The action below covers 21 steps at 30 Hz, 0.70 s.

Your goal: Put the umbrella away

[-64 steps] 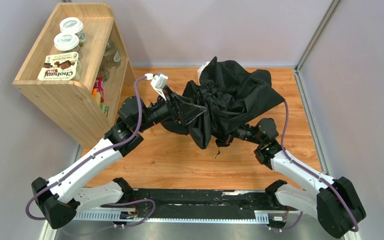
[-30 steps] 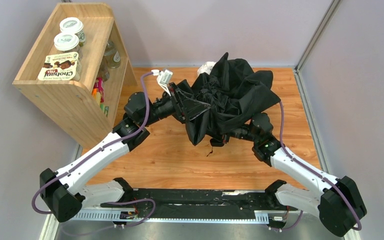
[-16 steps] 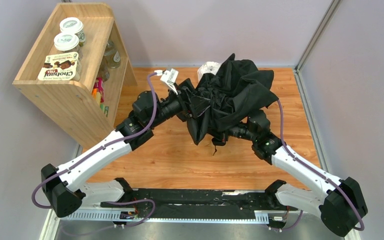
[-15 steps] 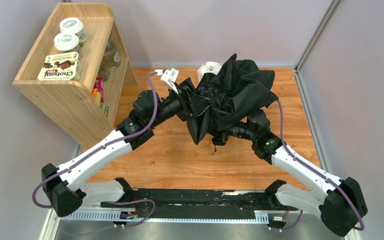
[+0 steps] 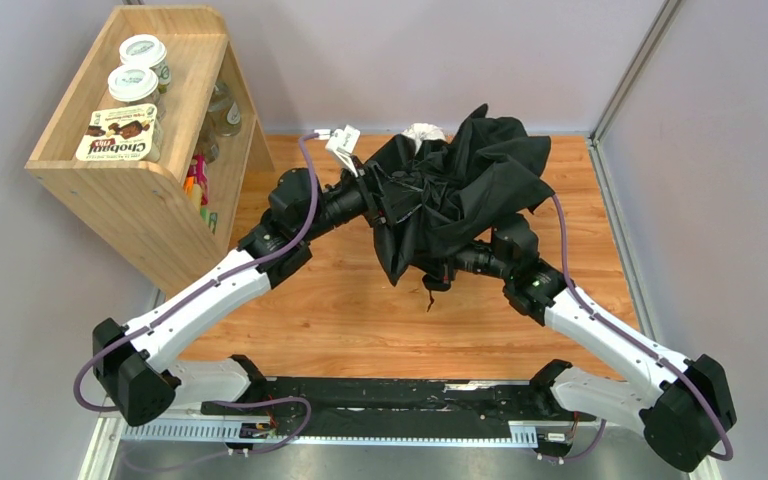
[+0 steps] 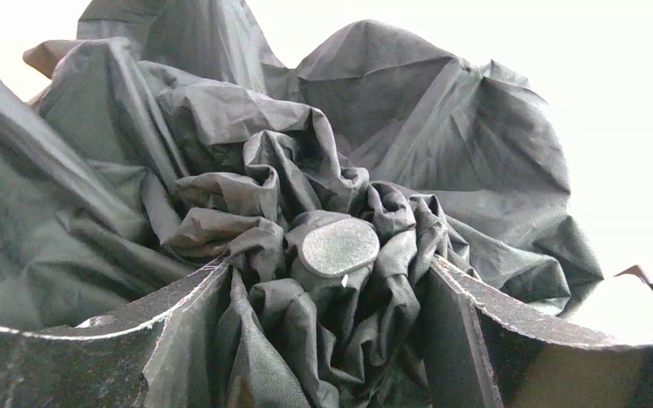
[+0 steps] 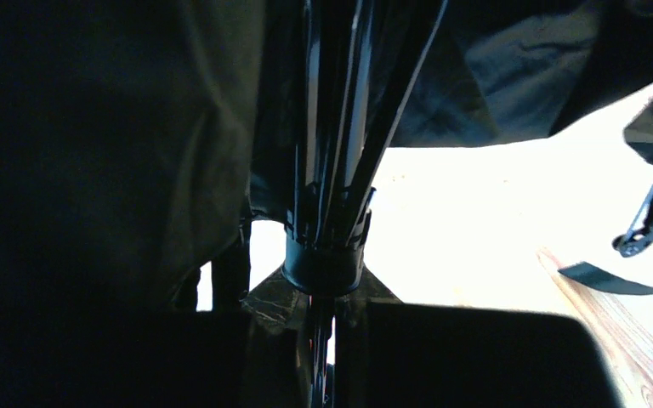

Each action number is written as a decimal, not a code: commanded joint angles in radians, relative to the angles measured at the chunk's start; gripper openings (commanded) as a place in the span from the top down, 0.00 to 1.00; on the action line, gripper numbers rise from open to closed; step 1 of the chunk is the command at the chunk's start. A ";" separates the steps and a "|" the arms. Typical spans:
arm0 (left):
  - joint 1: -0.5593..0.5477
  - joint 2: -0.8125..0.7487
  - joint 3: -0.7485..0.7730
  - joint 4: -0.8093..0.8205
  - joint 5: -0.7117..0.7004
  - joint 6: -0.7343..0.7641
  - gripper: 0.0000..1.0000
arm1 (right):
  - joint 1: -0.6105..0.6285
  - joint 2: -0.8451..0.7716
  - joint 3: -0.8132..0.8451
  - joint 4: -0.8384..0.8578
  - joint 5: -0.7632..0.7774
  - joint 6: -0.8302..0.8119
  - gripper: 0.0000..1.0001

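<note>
While the umbrella (image 5: 465,185) is hanging crumpled between your two arms over the far middle of the worktop (image 5: 330,310), its black canopy is bunching in loose folds and spilling toward the far right. From above you cannot tell whether the cloth is touching the wood.

Your left pincer (image 6: 329,263) is pointing into the fabric from the left and is released. Its two fingers (image 6: 93,340) are standing wide apart, and the round cap (image 6: 340,245) at the top of the umbrella is sitting between them, ringed by gathered folds. Cloth is brushing the inner faces of both fingers, but nothing is being clamped there.

Your right pincer (image 7: 321,310) is clenched from the near right, grasping the umbrella by its thin shaft just below the runner collar (image 7: 323,259). The folded ribs (image 7: 336,127) are rising from that collar into the dark canopy. A black strap (image 7: 608,278) is trailing just above the wood off to the right in that wrist view.

A white object (image 5: 422,130) is peeking out just beyond the canopy's far edge. You cannot tell what it is.

At the far left a wooden shelf (image 5: 110,190) is standing well apart from the umbrella, carrying two lidded tubs (image 5: 135,85) and a printed carton (image 5: 118,135) on top.
</note>
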 commanded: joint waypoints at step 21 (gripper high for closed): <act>0.021 -0.099 -0.048 0.137 -0.022 0.171 1.00 | 0.113 -0.140 -0.125 0.055 0.142 0.177 0.27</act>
